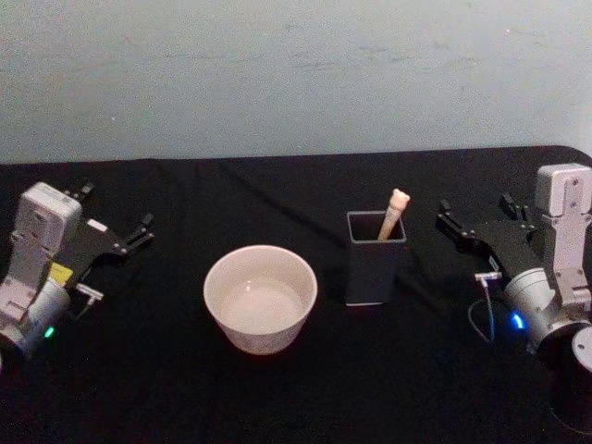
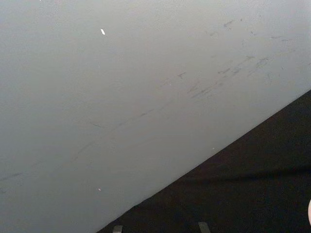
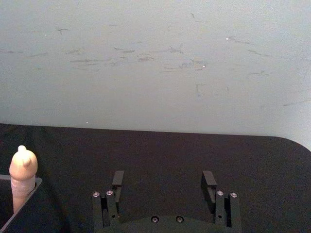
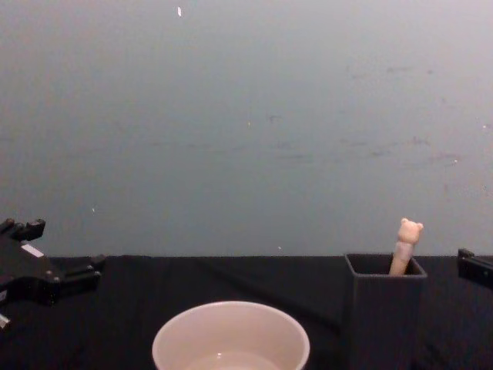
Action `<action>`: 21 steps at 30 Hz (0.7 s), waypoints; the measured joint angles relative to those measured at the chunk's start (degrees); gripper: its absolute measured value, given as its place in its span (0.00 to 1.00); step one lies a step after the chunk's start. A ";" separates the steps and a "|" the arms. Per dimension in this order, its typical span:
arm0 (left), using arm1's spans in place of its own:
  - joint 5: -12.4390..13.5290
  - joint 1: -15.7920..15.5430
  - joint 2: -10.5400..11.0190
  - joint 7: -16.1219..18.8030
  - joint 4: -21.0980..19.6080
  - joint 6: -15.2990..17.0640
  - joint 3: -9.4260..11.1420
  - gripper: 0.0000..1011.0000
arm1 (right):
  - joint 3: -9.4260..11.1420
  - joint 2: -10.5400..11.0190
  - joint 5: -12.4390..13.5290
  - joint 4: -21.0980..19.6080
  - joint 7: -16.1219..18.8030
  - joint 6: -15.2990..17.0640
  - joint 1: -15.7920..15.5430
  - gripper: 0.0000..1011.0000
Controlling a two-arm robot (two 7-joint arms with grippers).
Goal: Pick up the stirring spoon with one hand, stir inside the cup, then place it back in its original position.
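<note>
On the black-draped counter (image 1: 277, 388), before a scuffed pale wall (image 1: 296, 74), the left gripper (image 1: 129, 236) rests at the far left with its fingers spread and holding nothing, well apart from the wide, smooth, round off-white cup (image 1: 260, 298), with bare cloth between them. Just right of the cup stands the dark grey square-sided holder (image 1: 375, 270), open at the top, with the stirring spoon (image 1: 393, 214) leaning inside it, its beige bear-head handle poking above the rim. At the far right the right gripper (image 1: 450, 222) sits near the holder, its fingers (image 3: 209, 180) parted and empty, pointing forward toward the wall, with the holder off to its left.
</note>
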 joint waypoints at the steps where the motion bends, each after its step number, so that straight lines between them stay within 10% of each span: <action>1: 0.00 0.00 0.00 0.00 0.00 0.00 0.00 0.99 | 0.00 0.00 0.00 0.00 0.00 0.00 0.00 0.99; 21: 0.00 0.00 0.00 0.00 0.00 0.00 0.00 0.99 | 0.00 0.00 0.00 0.00 0.00 0.00 0.00 0.99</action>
